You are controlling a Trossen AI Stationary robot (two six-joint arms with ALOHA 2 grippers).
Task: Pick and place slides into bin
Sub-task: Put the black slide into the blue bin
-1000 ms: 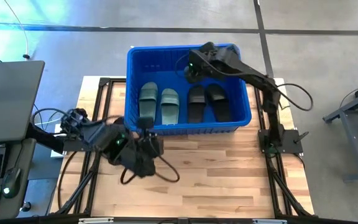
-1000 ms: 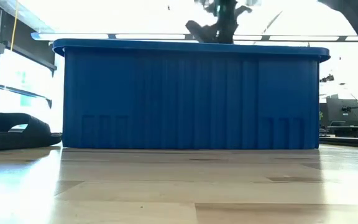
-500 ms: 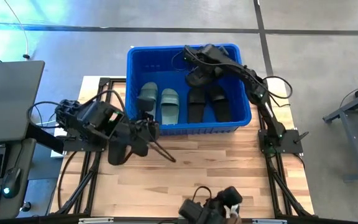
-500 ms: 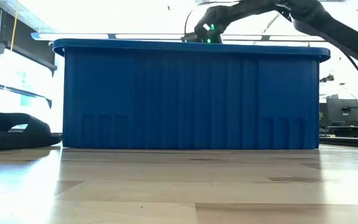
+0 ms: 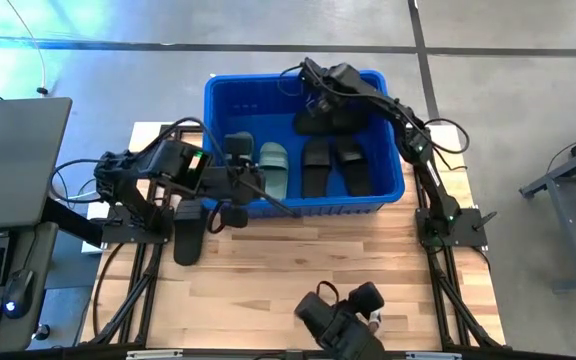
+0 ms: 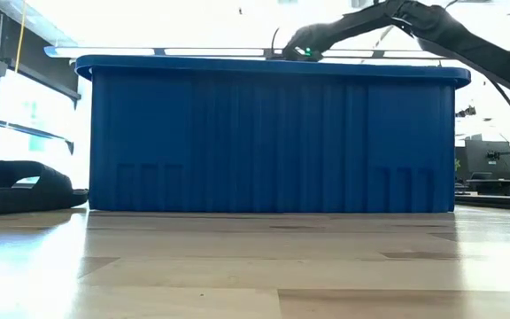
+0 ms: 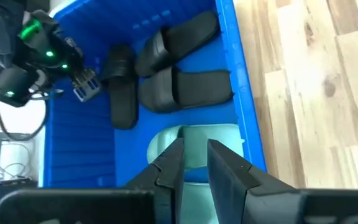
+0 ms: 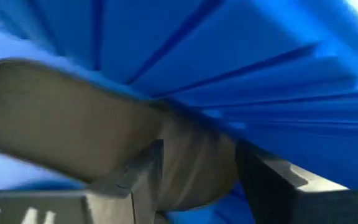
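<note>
The blue bin [image 5: 208, 110] stands at the table's far middle. In it lie two green slides [image 5: 273, 168] side by side and two black slides [image 5: 333, 165] to their right. A third black slide [image 5: 318, 122] lies across the far ends of those two. My right gripper [image 5: 318, 100] is open over the bin's far side, its fingers on either side of that slide's end [image 8: 191, 162]. My left gripper [image 7: 194, 165] hangs over the near left of the bin above a green slide [image 7: 197, 140], fingers a little apart with nothing between. One more black slide [image 5: 188, 235] lies flat on the table. My right gripper has one end of the third black slide [image 8: 104, 124] between its two open fingers, coming at it from above at a slant. Whether either finger [image 8: 138, 177] touches the slide, I cannot tell. The slide rests inside the bin.
A dark object with a white part [image 5: 340, 318] sits at the table's near edge. A grey desk with a keyboard [image 5: 8, 160] stands left of the table. The bin's near wall [image 6: 273, 133] fills the low view. Bare wood lies between the bin and the near edge.
My left gripper has gone from the table toward the far edge and now hangs over the bin's near left. My right gripper has come down into the bin's far part with the black slide, which now lies inside. The dark object has appeared at the near edge.
</note>
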